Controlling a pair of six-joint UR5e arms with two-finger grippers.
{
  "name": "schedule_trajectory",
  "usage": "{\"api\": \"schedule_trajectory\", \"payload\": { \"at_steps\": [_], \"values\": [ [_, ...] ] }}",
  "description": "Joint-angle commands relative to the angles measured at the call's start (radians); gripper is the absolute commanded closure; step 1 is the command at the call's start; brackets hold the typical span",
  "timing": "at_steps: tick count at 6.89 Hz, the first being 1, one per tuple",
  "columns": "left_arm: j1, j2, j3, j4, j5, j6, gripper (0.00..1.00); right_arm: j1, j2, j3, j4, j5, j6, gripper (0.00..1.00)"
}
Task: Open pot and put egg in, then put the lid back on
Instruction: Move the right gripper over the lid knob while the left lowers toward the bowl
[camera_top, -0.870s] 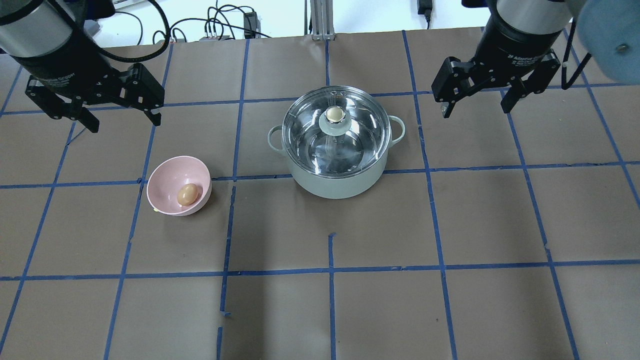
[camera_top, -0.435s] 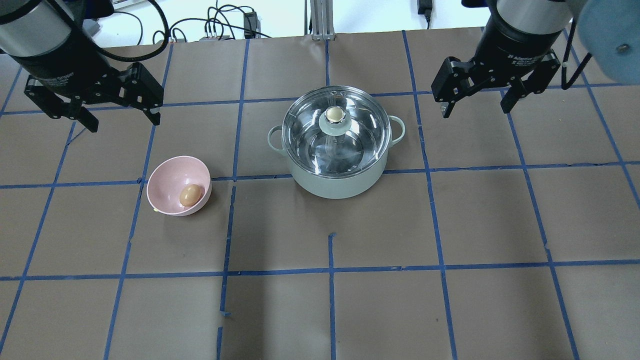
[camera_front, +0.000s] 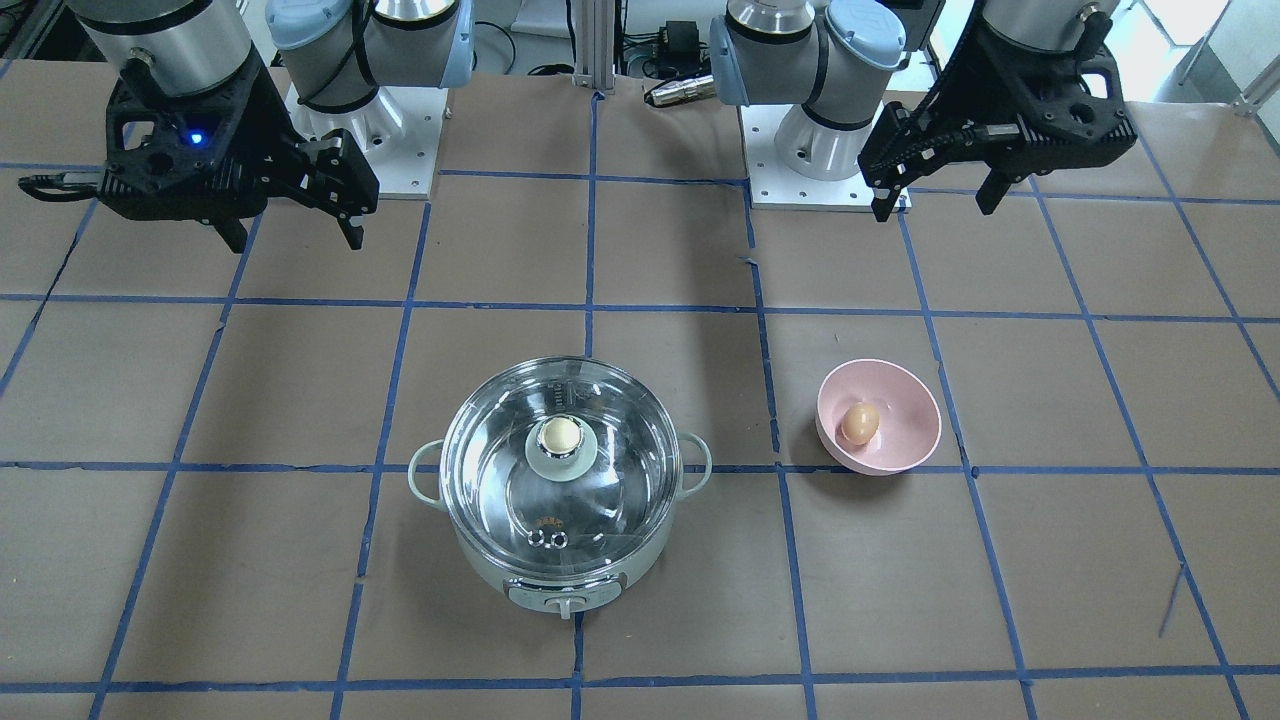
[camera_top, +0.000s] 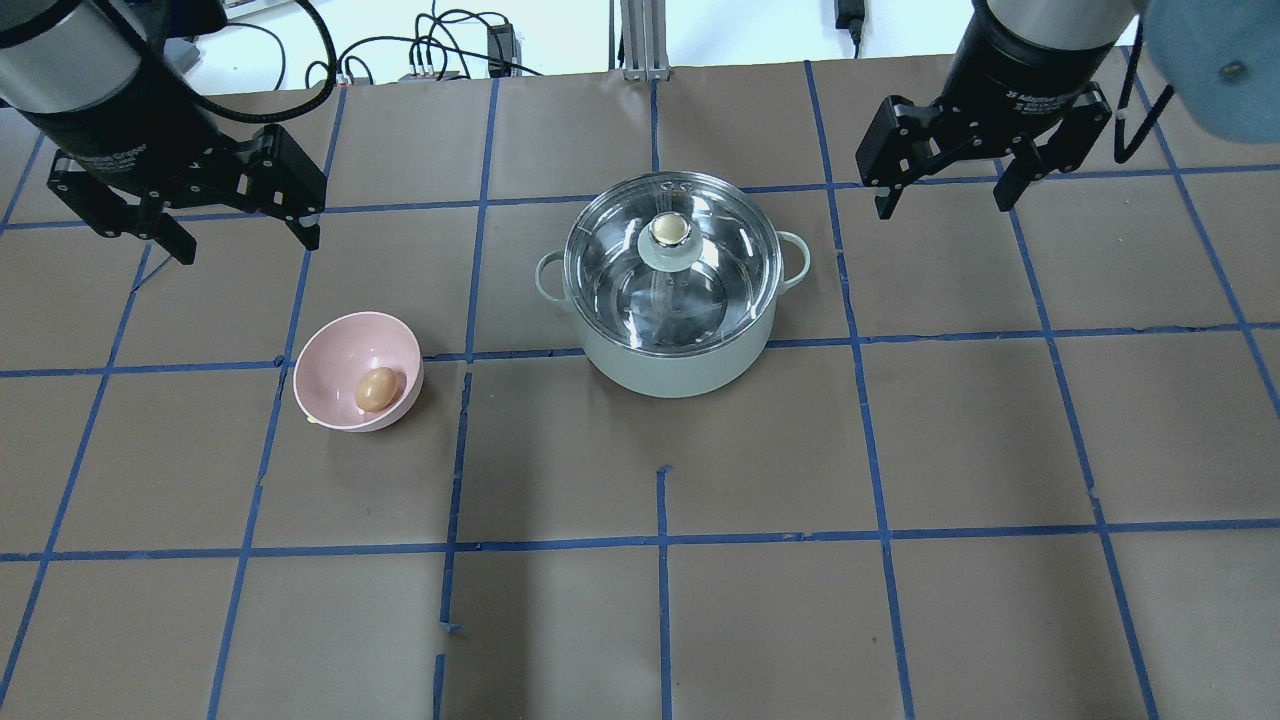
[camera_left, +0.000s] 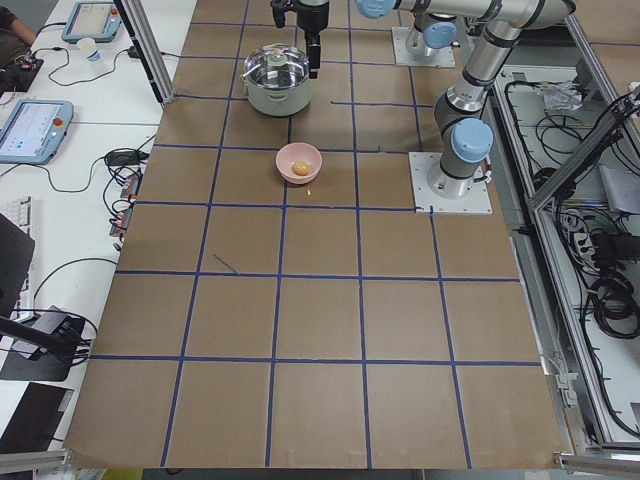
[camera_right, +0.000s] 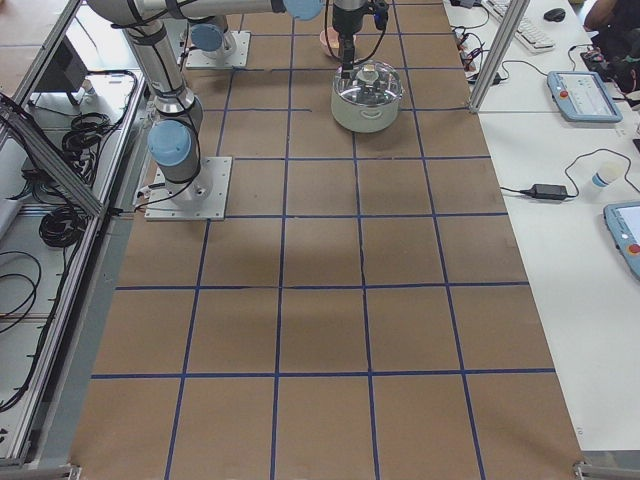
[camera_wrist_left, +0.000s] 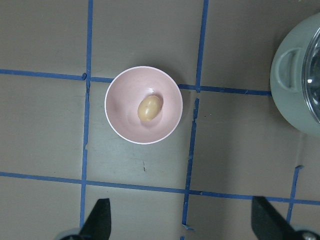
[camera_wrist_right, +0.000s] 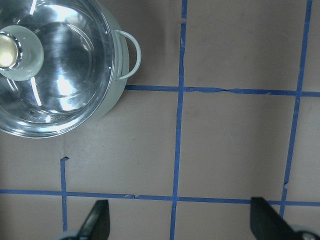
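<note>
Right end effector (camera_top: 942, 207): fingers spread wide, empty, hovering past the pot's right handle; it sits a little higher up in the overhead view than a moment ago.
Left end effector (camera_top: 248, 245): also wide apart, empty, above the table (camera_top: 900, 450) beyond the bowl; hardly moved.
Lid (camera_top: 700, 270): seated on the pot, unchanged.
Pot (camera_top: 680, 370): mid-table, same spot.
Egg (camera_top: 376, 388): lying in the pink bowl (camera_top: 335, 350), well apart from the pot on its left.
</note>
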Motion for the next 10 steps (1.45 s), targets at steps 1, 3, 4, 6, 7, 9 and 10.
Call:
{"api": "schedule_trajectory", "payload": {
  "at_steps": [1,3,4,6,7,9,10],
  "values": [
    [0.000,0.000,0.001,0.000,0.000,0.000,0.00,0.066,0.124,-0.135,0.002,-0.003,0.019,0.00],
    [0.003,0.000,0.001,0.000,0.001,0.000,0.00,0.125,0.208,-0.148,-0.014,0.005,0.041,0.01],
    [0.002,0.003,-0.002,-0.002,0.003,0.003,0.00,0.169,0.242,-0.151,-0.029,0.007,0.129,0.02],
    [0.020,0.006,-0.014,-0.011,0.003,0.087,0.00,0.279,0.337,-0.158,-0.176,0.016,0.289,0.02],
    [0.035,0.005,-0.043,-0.007,0.000,0.110,0.00,0.304,0.351,-0.157,-0.178,0.017,0.329,0.02],
    [0.102,-0.014,-0.149,0.045,-0.003,0.110,0.00,0.309,0.386,-0.136,-0.227,0.030,0.360,0.02],
    [0.136,-0.037,-0.204,0.122,-0.003,0.112,0.00,0.309,0.387,-0.111,-0.247,-0.002,0.353,0.04]
  ]
}}
